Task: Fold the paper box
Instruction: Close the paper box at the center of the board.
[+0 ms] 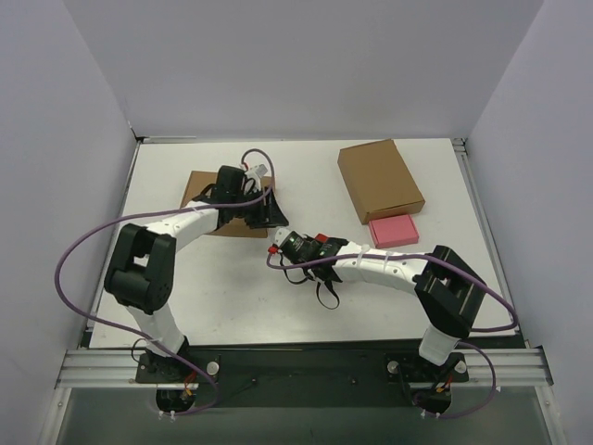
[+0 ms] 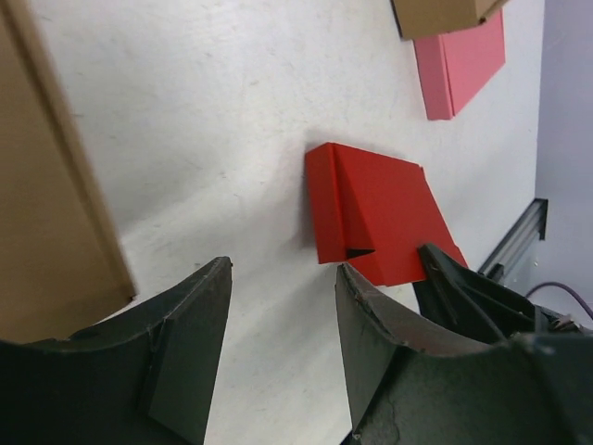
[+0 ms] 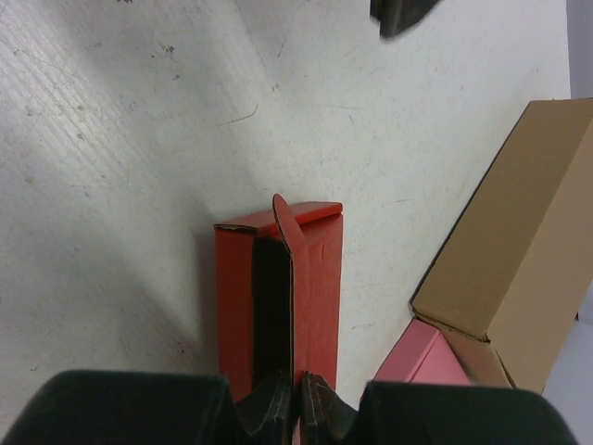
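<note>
While the right end effector (image 3: 298, 397) is pinched all but closed on a thin wall of the paper box (image 3: 310, 278), the box rests near the middle of the surface (image 1: 222, 297), just ahead of that arm's wrist. We read the grip as an anchor: with one panel clamped, the light cardboard should not skate across the smooth surface when a flap is pushed. From the right wrist view the box looks partly formed. It is a red shell with a dark slot open along its top and a rounded tab standing up at the far end. We judge that tab and slot to be what is left to close.

The left end effector (image 2: 283, 271) hangs with its jaws well apart and nothing between them, near the box on its far-left side and pointed toward it. We take that wide stance as readiness to press or tuck a flap, not to grasp. It sits over the edge of a brown box (image 2: 46, 185) lying at the far left. A second brown box (image 1: 380, 179) and a pink box (image 1: 393, 231) lie against each other toward the far right, apart from the fold, so neither arm has to work around them.
</note>
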Controlling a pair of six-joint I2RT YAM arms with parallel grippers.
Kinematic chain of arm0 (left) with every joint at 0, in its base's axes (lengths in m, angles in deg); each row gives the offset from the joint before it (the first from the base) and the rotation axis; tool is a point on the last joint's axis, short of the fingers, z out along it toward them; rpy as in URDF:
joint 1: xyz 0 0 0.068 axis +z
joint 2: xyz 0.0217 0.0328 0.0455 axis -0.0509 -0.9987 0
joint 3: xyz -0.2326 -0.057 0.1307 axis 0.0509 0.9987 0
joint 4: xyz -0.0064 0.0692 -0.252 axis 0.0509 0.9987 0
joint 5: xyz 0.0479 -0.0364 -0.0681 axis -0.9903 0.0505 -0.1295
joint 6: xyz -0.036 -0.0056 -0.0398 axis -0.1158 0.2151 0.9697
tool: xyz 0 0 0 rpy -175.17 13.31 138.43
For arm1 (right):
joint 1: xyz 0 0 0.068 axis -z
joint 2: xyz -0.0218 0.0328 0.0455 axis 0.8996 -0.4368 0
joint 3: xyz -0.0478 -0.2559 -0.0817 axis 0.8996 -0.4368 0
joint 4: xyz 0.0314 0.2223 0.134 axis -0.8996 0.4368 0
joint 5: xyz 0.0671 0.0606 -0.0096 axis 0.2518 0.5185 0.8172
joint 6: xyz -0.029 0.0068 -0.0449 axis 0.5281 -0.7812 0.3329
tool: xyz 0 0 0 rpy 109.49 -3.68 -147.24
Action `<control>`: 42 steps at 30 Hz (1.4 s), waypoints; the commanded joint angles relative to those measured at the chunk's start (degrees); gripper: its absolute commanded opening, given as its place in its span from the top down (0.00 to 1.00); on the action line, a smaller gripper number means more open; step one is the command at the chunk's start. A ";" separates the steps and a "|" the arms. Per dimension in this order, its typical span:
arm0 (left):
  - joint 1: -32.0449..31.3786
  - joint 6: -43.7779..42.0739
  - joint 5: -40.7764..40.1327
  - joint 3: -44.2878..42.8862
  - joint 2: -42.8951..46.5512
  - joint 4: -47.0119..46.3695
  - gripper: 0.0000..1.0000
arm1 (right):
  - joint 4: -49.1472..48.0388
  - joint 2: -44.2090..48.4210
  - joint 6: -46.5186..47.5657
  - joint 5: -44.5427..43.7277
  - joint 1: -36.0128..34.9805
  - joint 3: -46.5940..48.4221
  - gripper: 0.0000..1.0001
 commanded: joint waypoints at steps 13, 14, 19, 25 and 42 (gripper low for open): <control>-7.54 19.89 9.31 -4.77 -12.29 -4.60 0.36 | 4.00 2.50 -3.28 2.84 0.10 0.36 0.92; -7.63 20.16 9.32 -4.95 -12.82 -3.90 0.35 | 4.00 2.42 -3.02 2.67 0.19 0.45 0.92; -8.25 22.88 11.51 -5.04 -15.11 -5.03 0.30 | 3.74 2.33 -3.28 2.93 0.19 0.53 0.92; -8.95 28.16 13.62 -3.72 -16.43 -11.02 0.28 | 3.65 2.07 -3.45 3.02 0.19 0.27 0.92; -11.33 45.11 15.47 3.30 -17.66 -28.85 0.52 | 3.47 1.54 -3.81 2.84 0.19 0.36 0.92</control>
